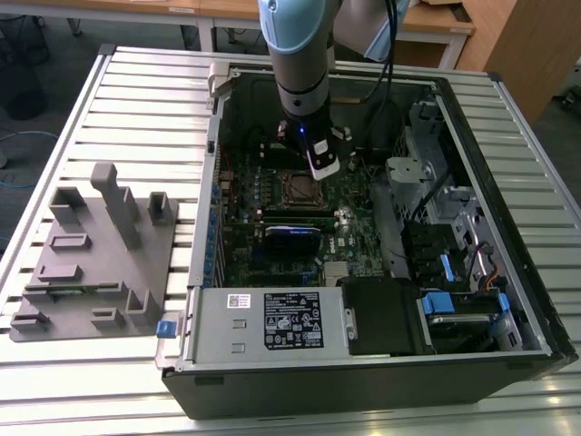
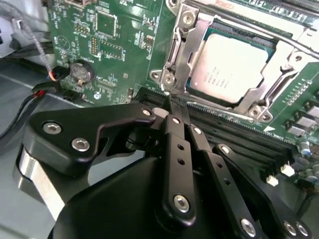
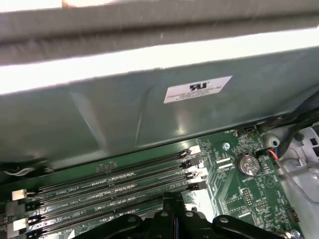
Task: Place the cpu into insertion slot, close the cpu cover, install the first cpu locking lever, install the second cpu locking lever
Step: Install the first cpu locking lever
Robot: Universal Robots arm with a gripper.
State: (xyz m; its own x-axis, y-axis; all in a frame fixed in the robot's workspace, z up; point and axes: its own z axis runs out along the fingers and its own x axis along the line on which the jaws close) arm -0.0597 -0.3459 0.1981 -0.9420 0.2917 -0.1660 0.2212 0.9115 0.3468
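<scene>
We see the black fingers pressed together, holding nothing, just beside the corner of the thin silver metal cover frame over the pale square chip.

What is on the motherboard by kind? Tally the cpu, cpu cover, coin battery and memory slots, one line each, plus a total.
cpu: 1
cpu cover: 1
coin battery: 1
memory slots: 8
Total: 11
</scene>
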